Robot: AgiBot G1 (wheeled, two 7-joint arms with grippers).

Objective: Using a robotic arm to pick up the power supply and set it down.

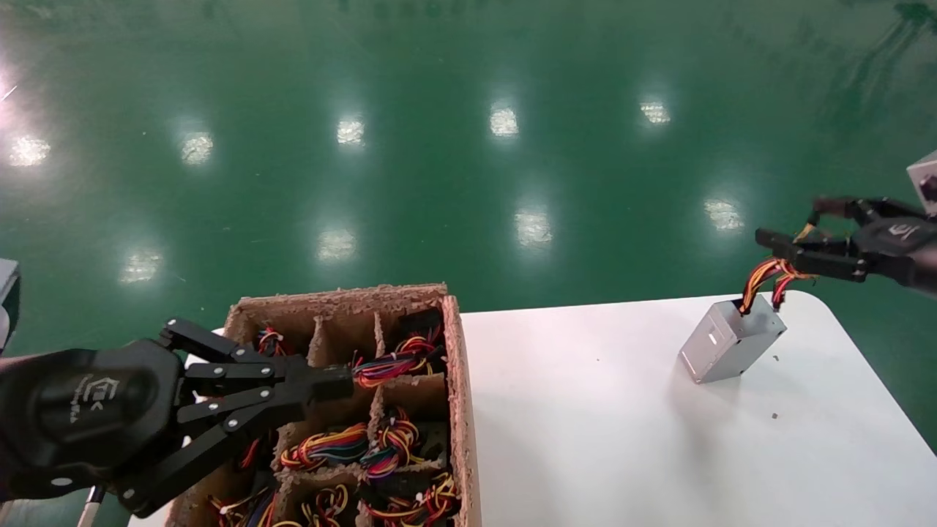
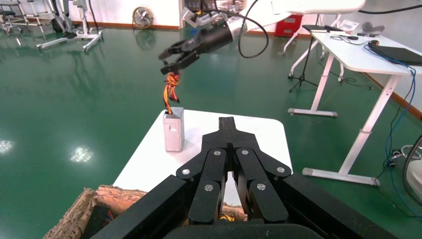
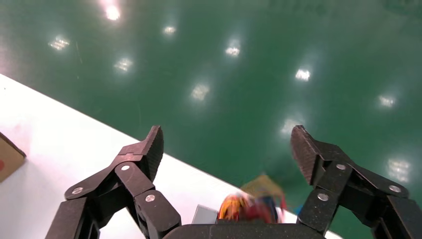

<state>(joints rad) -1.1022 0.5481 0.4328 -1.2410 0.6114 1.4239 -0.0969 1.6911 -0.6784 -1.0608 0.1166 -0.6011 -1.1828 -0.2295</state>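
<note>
The power supply (image 1: 732, 340), a small grey metal box, stands upright on the white table (image 1: 585, 424) near its far right corner. Its red, yellow and orange wires (image 1: 765, 282) rise up to my right gripper (image 1: 790, 219). That gripper hovers above the box, open, with the wire bundle (image 3: 249, 205) blurred close to its palm and not pinched between the fingertips. The left wrist view shows the box (image 2: 173, 130) upright with wires (image 2: 170, 92) hanging under the right gripper (image 2: 169, 57). My left gripper (image 1: 340, 380) is shut and empty over the cardboard crate.
A divided cardboard crate (image 1: 457, 380) holding several wired units sits at the table's left end. Green floor lies beyond the table's far and right edges. Other white desks (image 2: 348, 55) stand farther off.
</note>
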